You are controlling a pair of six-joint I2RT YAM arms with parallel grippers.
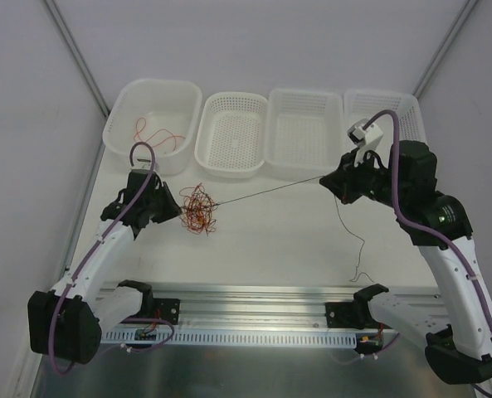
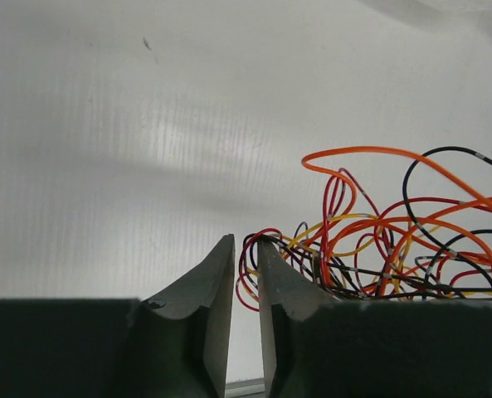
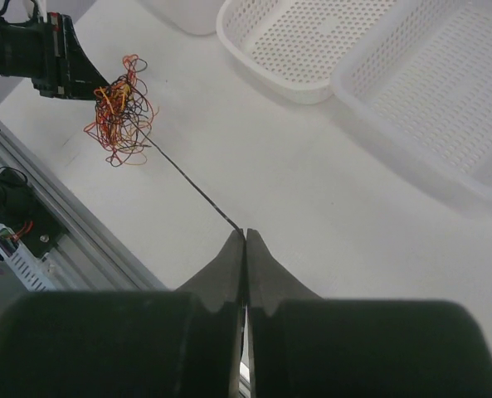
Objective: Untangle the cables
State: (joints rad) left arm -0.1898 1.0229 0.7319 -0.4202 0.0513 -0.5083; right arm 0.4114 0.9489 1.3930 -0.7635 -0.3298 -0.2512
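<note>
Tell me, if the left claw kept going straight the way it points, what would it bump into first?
Most likely the cable tangle: the left gripper points right at it, its tips already at the tangle's edge. Beyond lies bare table. Depth is hard to judge.

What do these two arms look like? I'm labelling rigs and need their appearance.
Both arms have white link shells and black joint housings, with a thick purple cable looping along each. The left claw and the right claw have dark, tapered wedge-shaped fingers. A small white module sits above the right wrist.

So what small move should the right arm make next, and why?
Probably pull a little further right. The right gripper is shut on a black wire stretched tight to the tangle, which the left gripper pins, so that end is not yet free.
</note>
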